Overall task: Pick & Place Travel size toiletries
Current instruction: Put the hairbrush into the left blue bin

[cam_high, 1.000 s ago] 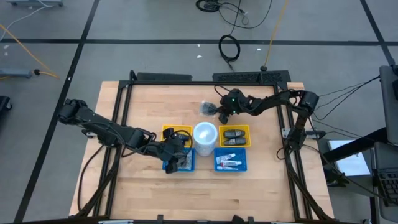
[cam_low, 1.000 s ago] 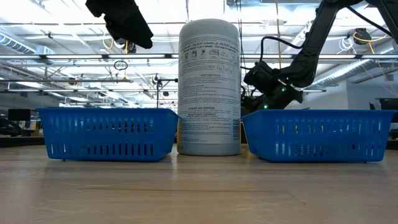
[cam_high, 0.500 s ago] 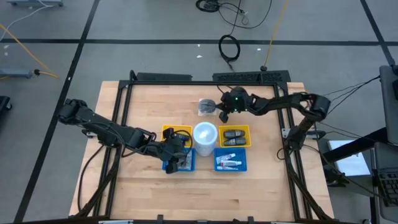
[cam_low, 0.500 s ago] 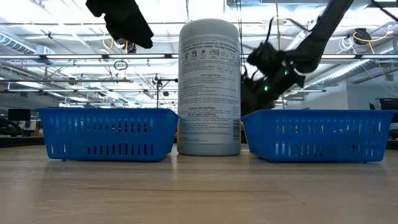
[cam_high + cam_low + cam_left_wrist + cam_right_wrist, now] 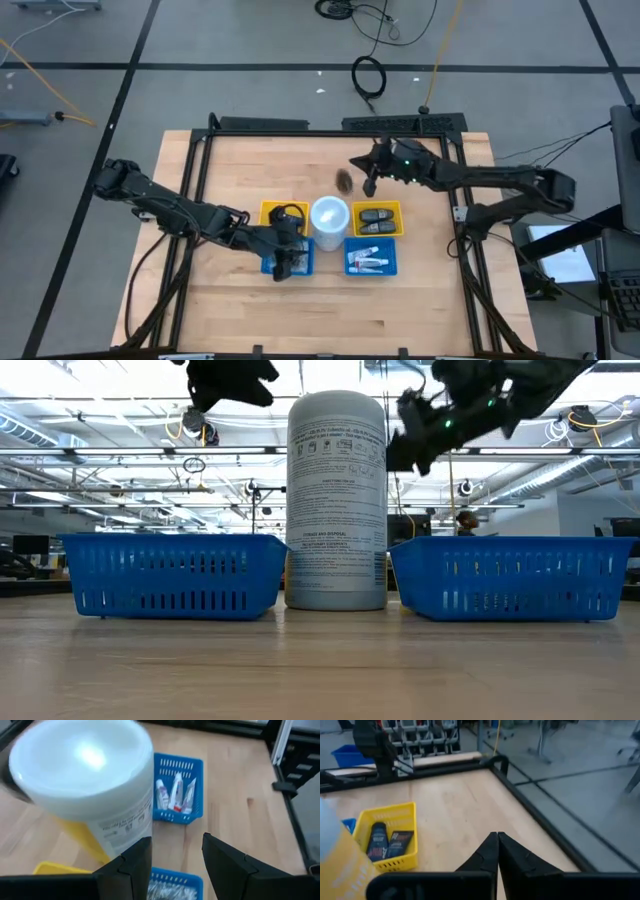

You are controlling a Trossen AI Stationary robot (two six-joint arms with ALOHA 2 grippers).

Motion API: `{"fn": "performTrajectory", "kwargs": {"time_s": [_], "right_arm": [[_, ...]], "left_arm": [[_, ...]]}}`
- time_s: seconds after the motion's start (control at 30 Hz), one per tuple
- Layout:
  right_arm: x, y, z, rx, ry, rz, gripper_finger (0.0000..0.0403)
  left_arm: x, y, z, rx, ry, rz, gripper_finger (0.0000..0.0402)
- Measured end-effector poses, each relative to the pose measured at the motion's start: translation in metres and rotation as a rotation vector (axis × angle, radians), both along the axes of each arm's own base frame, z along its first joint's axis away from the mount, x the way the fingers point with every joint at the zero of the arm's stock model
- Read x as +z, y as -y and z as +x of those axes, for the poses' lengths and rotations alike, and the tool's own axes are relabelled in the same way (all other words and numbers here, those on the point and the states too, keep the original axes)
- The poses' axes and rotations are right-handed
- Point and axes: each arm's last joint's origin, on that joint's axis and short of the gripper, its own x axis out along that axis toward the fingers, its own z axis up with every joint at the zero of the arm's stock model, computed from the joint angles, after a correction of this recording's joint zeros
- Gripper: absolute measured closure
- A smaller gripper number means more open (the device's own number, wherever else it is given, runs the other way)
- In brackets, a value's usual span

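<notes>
The travel size toiletries [image 5: 368, 260] [image 5: 174, 794], small white tubes, lie in the right-hand blue basket [image 5: 387, 268] [image 5: 196, 767]. No gripper touches them. My left gripper [image 5: 284, 264] [image 5: 175, 865] hangs open above the left-hand blue basket [image 5: 304, 266] [image 5: 192, 881], which holds clear bags of grey bits. My right gripper [image 5: 367, 187] [image 5: 497, 838] is shut and raised over the far middle of the table. In its wrist view nothing shows between its fingers. A blurred grey bag [image 5: 345, 180] shows just left of its fingertips. I cannot tell whether the two touch.
A tall white canister [image 5: 329, 215] [image 5: 337, 500] [image 5: 80, 770] stands between the baskets. Two yellow baskets sit behind the blue ones: one [image 5: 268, 211] on the left, and one [image 5: 395, 207] [image 5: 387, 815] on the right that holds black tubes. A black frame [image 5: 330, 125] rims the table.
My right gripper has risen well above the table, and its arm has swung out toward the right edge. The grey bag has shifted a little toward the right and near side and now shows blurred. My left gripper has tipped upward a little over its basket.
</notes>
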Motion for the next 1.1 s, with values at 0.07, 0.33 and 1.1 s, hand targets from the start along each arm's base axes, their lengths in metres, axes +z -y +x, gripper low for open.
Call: {"fn": "performTrajectory", "kwargs": {"time_s": [0.07,0.33,1.1], "right_arm": [[0.009,-0.008,-0.004,0.001,0.017,-0.029,0.0403],[0.014,-0.022,-0.017,0.003,-0.067,-0.044,0.0403],[-0.068,0.018,-0.019,-0.182,-0.397,0.213,0.023]], "left_arm": [[0.001,0.0,0.001,0.0,0.018,-0.007,0.0227],[0.003,0.0,0.002,0.004,0.032,-0.016,0.0227],[0.003,-0.001,0.003,-0.002,0.031,-0.008,0.0227]]}}
